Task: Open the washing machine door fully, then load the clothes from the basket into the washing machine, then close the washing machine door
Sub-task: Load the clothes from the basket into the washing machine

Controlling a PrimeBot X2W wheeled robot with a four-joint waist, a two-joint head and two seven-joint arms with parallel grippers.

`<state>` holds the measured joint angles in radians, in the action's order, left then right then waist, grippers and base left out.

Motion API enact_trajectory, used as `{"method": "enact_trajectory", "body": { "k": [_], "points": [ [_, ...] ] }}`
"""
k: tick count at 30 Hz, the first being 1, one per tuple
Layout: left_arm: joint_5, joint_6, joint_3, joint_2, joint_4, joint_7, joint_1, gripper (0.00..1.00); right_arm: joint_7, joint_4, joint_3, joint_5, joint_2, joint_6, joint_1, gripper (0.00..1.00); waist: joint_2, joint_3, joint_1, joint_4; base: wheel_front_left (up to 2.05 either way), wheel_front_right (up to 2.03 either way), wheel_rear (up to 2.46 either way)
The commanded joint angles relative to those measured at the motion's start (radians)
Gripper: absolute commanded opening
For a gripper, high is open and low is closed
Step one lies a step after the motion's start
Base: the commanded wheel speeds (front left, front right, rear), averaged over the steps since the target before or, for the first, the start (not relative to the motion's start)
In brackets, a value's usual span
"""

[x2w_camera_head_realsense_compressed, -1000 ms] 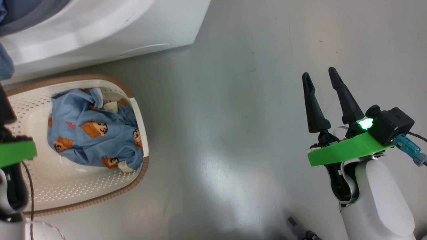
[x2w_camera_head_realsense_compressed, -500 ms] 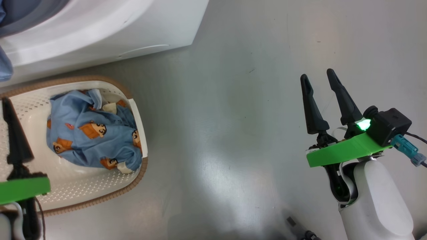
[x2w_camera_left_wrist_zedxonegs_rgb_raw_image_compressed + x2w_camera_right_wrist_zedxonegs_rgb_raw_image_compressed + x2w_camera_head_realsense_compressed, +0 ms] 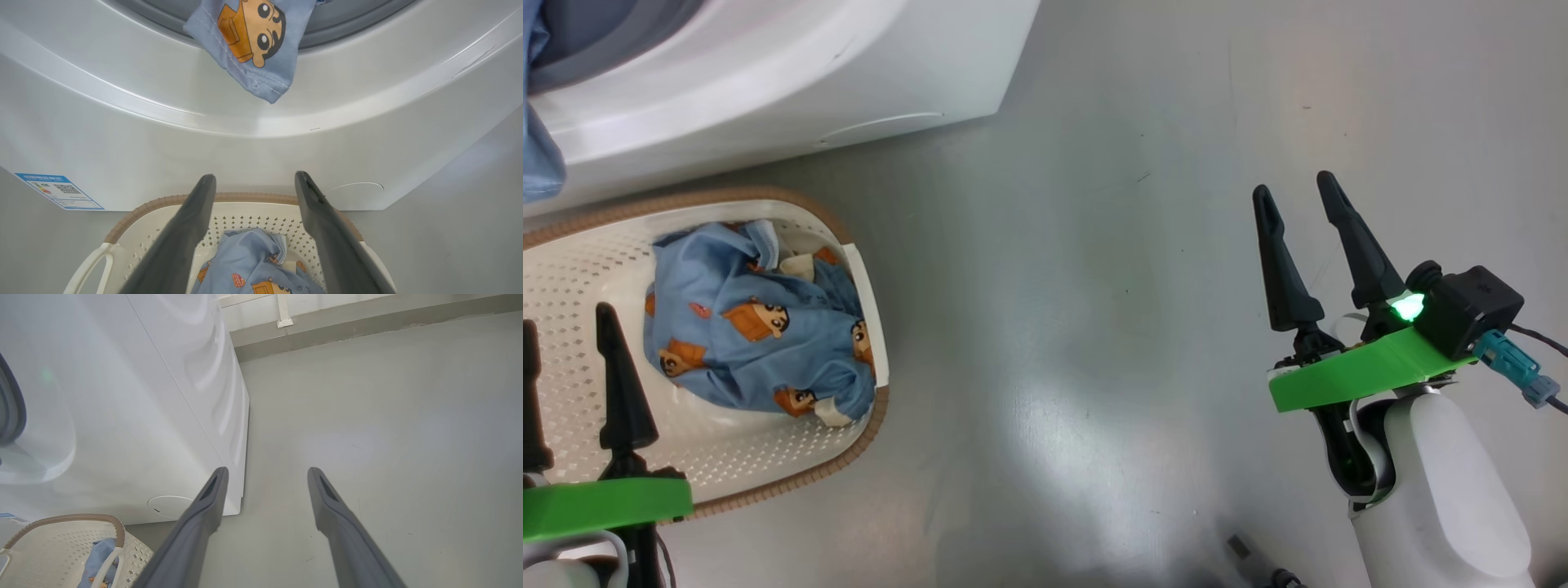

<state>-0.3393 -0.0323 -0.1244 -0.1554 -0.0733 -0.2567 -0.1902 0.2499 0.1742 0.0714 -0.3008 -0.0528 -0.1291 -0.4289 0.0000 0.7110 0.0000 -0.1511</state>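
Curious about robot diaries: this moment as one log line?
phase: loading; left jaws: open above basket; right jaws: open, empty; clothes: bundle in basket, piece hanging from washing machine

The clothes beside the left claw are light blue with small orange and black cartoon faces. The basket is cream, dotted with holes, brown rimmed. The washer is white.

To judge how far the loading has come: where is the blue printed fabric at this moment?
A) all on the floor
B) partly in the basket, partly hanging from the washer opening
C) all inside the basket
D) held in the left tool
B: a garment lies in the basket, and another piece hangs from the opening down the front of the washing machine.
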Motion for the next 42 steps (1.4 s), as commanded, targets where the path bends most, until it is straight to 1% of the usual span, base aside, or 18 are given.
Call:
{"method": "enact_trajectory", "body": {
  "k": [1,12,20,25,29,36,42],
  "points": [
    [0.010,-0.008,-0.039,-0.009,0.010,-0.005,0.028,1.00,0.012,-0.017,0.022,0.008,0.003,-0.002,0.037,1.00,0.0000,-0.002,0.0000,0.000,0.00,0.00,0.00],
    [0.033,-0.031,-0.062,0.008,-0.005,-0.005,0.011,1.00,0.012,-0.015,0.023,0.003,0.003,-0.002,0.037,1.00,0.0000,-0.006,0.0000,-0.005,0.00,0.00,0.00],
    [0.052,-0.040,-0.057,-0.001,-0.004,-0.005,-0.028,1.00,0.012,-0.015,0.022,-0.001,0.003,-0.002,0.037,1.00,0.0000,-0.010,0.0000,-0.003,0.00,0.00,0.00],
    [0.060,-0.041,-0.051,-0.017,0.002,-0.005,-0.059,1.00,0.012,-0.015,0.022,-0.003,0.003,-0.002,0.039,1.00,0.0000,-0.013,0.0000,-0.003,0.00,0.00,0.00],
    [0.062,-0.034,-0.056,-0.037,0.021,0.005,-0.100,1.00,0.012,-0.014,0.022,-0.005,0.003,-0.002,0.041,1.00,0.0000,-0.017,0.0000,-0.004,0.00,0.00,0.00],
    [0.073,-0.022,-0.045,-0.070,0.046,0.067,-0.157,1.00,0.012,-0.012,0.026,-0.010,0.003,-0.002,0.043,1.00,0.0000,-0.021,0.0000,-0.009,0.00,0.00,0.00],
    [0.089,-0.003,-0.037,-0.097,0.044,0.126,-0.206,1.00,0.012,-0.005,0.030,-0.019,0.003,-0.002,0.045,1.00,0.0000,-0.021,0.0000,-0.015,0.00,0.00,0.00]
  ]
}}
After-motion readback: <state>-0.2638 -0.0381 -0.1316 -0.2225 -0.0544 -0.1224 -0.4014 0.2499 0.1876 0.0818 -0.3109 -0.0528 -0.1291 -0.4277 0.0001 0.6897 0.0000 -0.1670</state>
